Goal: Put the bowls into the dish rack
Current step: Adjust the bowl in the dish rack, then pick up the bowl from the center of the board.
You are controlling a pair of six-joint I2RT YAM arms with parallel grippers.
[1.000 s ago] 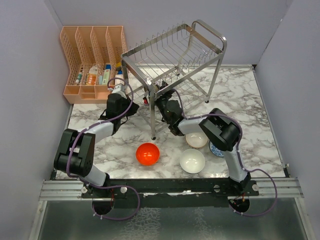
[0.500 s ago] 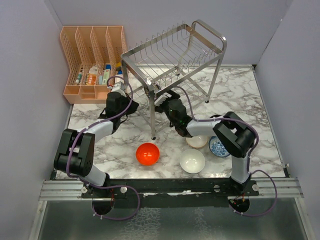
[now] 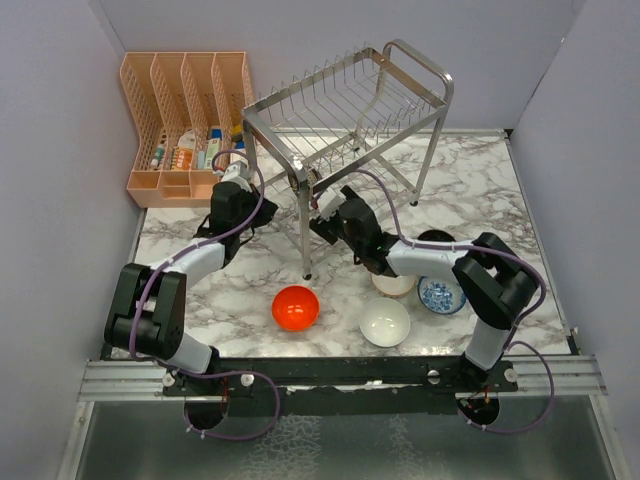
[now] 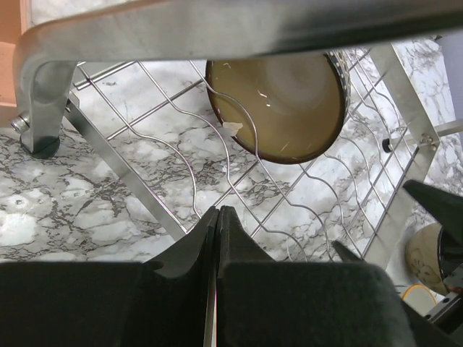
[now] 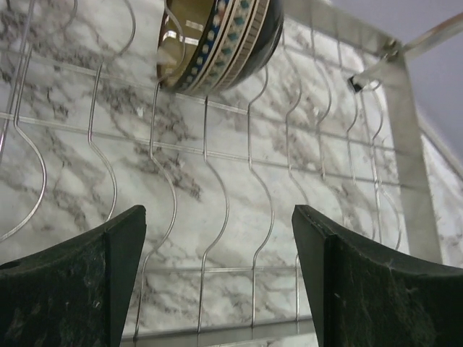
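Observation:
The dish rack (image 3: 400, 62) stands at the back middle of the table. A dark brown bowl with a cream inside (image 4: 275, 108) leans on its edge in the wires of the lower tier, and the right wrist view shows its patterned outside (image 5: 231, 32). My left gripper (image 3: 262, 213) is shut and empty by the rack's left leg. My right gripper (image 3: 320, 218) is open and empty at the rack's front, just short of the brown bowl. On the table lie the red-orange bowl (image 3: 296, 307), the white bowl (image 3: 385, 322), the beige-pink bowl (image 3: 393, 285) and the blue-patterned bowl (image 3: 440, 296).
A peach slotted organiser (image 3: 185, 90) holding small bottles stands at the back left. Purple walls close in the table on the left, back and right. My right forearm lies over the beige-pink bowl. The rack's front leg (image 3: 304, 235) stands between the two grippers.
My right gripper has drawn back out from under the rack and the arm's elbow has swung right, uncovering the blue-patterned bowl. The left arm has hardly moved.

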